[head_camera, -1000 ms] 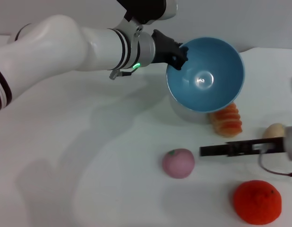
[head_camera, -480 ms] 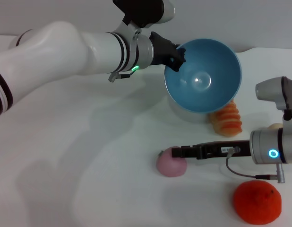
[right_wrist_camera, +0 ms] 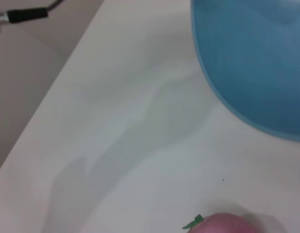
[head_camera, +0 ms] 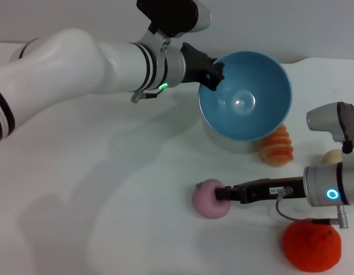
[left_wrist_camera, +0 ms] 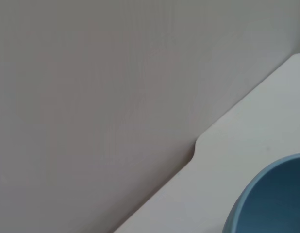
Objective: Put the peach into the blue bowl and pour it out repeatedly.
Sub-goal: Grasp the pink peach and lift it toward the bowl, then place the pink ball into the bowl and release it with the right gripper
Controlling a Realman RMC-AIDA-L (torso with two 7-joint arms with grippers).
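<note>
The peach (head_camera: 209, 198) lies on the white table (head_camera: 108, 200), with the dark tip of the right gripper (head_camera: 224, 193) pressed against its right side; whether its fingers grip the fruit cannot be told. A small label on that gripper is too tiny to read. Farther back, the left gripper (head_camera: 214, 73) is clamped on the rim of the blue bowl (head_camera: 246, 94), holding it tilted above the table. A pale grey wall (left_wrist_camera: 91, 97) stands behind.

Right claw (head_camera: 221, 193) partly hides the peach (head_camera: 207, 200).
</note>
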